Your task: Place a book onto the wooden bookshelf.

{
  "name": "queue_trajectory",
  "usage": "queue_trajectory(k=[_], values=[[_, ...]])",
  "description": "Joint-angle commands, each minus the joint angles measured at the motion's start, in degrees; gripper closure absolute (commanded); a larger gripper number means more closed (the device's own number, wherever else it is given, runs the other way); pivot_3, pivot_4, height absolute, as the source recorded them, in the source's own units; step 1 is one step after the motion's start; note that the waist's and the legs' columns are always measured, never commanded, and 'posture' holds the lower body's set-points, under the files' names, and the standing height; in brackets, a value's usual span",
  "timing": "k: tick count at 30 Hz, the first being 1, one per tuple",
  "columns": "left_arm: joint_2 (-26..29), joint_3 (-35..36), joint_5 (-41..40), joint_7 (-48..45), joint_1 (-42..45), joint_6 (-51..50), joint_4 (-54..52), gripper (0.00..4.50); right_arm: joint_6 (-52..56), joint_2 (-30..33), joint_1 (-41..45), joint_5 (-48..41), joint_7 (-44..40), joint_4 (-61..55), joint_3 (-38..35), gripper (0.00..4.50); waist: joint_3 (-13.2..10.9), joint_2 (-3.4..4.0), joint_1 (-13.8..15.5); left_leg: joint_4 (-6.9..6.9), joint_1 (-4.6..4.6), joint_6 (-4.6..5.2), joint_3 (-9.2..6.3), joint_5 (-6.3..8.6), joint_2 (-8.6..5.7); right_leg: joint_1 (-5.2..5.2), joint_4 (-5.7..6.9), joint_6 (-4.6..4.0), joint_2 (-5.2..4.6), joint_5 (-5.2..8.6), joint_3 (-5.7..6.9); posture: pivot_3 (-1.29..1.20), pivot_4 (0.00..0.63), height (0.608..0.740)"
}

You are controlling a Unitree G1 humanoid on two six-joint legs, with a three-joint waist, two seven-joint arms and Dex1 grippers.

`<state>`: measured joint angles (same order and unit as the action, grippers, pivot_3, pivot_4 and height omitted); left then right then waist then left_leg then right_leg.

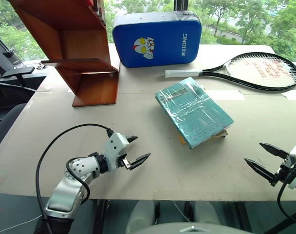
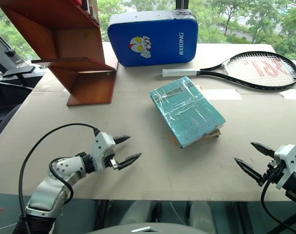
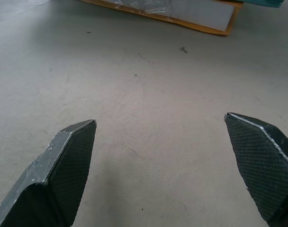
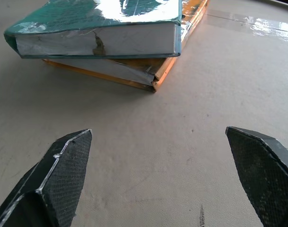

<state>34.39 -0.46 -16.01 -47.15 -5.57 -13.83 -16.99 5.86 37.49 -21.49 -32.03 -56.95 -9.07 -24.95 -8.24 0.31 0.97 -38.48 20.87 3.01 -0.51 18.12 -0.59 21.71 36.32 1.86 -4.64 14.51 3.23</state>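
Note:
The teal book (image 1: 193,109) in crinkled clear plastic lies flat in the middle of the table, stacked on an orange-yellow book (image 4: 134,71). The wooden bookshelf (image 1: 72,46), reddish-brown with slanted sides, stands at the table's far left corner. My left gripper (image 1: 135,150) hovers open over the near left of the table, pointing toward the books and well short of them. My right gripper (image 1: 266,158) is open at the near right edge, aimed at the stack's near side (image 4: 96,45), with bare table between them. Neither holds anything.
A blue padded case (image 1: 157,39) stands upright at the back centre, beside the bookshelf. A black tennis racket (image 1: 255,70) lies at the back right. The table (image 1: 138,112) has a pale cover; its front edge runs just on the near side of both grippers.

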Motion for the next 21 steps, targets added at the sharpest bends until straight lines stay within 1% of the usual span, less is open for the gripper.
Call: queue_trajectory(k=[1, 4, 7, 10, 17, 19, 21], values=[[0.3, 2.5, -1.4, 0.9, -1.6, -0.2, -3.3, 0.03, 0.9, 0.3, 0.9, -0.7, -0.1, -1.1, 0.1, 0.00, 0.0, 0.00, 0.0, 0.00, 0.00, 0.00, 0.00, 0.00, 0.00, 0.00, 0.00, 0.00, 0.00, 0.00, 0.00, 0.00, 0.150, 0.740], [0.4, 4.4, -1.8, 1.9, -4.4, -0.3, -5.0, 0.03, 1.1, 0.8, 3.0, 0.2, -0.9, 1.2, 1.3, 0.00, -0.1, -0.05, -0.3, 0.00, -0.01, 0.00, 0.01, 0.00, 0.01, 0.00, 0.00, 0.00, 0.01, 0.00, -0.01, 0.00, 0.150, 0.740], [0.5, 4.9, -2.0, 2.1, -5.3, -0.3, -5.6, 0.03, 0.7, 0.8, 3.7, 0.5, -1.5, 2.4, 1.5, 0.00, -0.2, 0.05, 0.1, 0.00, -0.01, 0.00, 0.01, 0.00, 0.01, 0.00, 0.00, -0.01, 0.00, 0.01, -0.01, 0.00, 0.150, 0.740], [0.6, 5.3, -2.1, 2.2, -5.5, -0.3, -5.8, 0.03, 0.3, 0.8, 4.1, 0.9, -2.1, 3.5, 1.4, 0.00, -0.2, 0.04, 0.4, 0.00, 0.00, 0.00, 0.00, 0.00, 0.00, 0.00, 0.00, -0.01, 0.00, 0.01, 0.00, 0.00, 0.150, 0.740], [0.4, 5.5, -2.3, 2.5, -5.2, -0.4, -5.7, 0.03, -0.1, 0.5, 5.1, 1.2, -2.6, 4.9, 1.2, 0.00, -0.2, 0.05, 0.1, 0.00, 0.01, 0.00, 0.01, 0.00, 0.00, 0.00, -0.02, -0.01, 0.00, 0.00, 0.01, 0.00, 0.150, 0.740], [0.4, 5.5, -2.6, 2.4, -5.2, -0.4, -5.9, 0.03, 0.1, 0.1, 5.4, 0.7, -2.2, 4.8, 0.9, 0.00, -0.2, 0.05, 0.0, 0.00, 0.01, -0.01, 0.01, 0.00, 0.00, 0.00, -0.02, 0.00, 0.01, 0.00, 0.01, 0.00, 0.150, 0.740], [0.5, 5.6, -2.8, 2.3, -5.2, -0.4, -5.9, 0.03, 1.3, -0.4, 6.4, 0.7, 0.0, 4.8, 0.5, 0.00, -0.2, 0.05, 0.0, 0.00, 0.01, 0.00, 0.01, 0.00, 0.00, 0.00, -0.02, 0.00, 0.01, 0.00, 0.01, 0.00, 0.150, 0.740]])
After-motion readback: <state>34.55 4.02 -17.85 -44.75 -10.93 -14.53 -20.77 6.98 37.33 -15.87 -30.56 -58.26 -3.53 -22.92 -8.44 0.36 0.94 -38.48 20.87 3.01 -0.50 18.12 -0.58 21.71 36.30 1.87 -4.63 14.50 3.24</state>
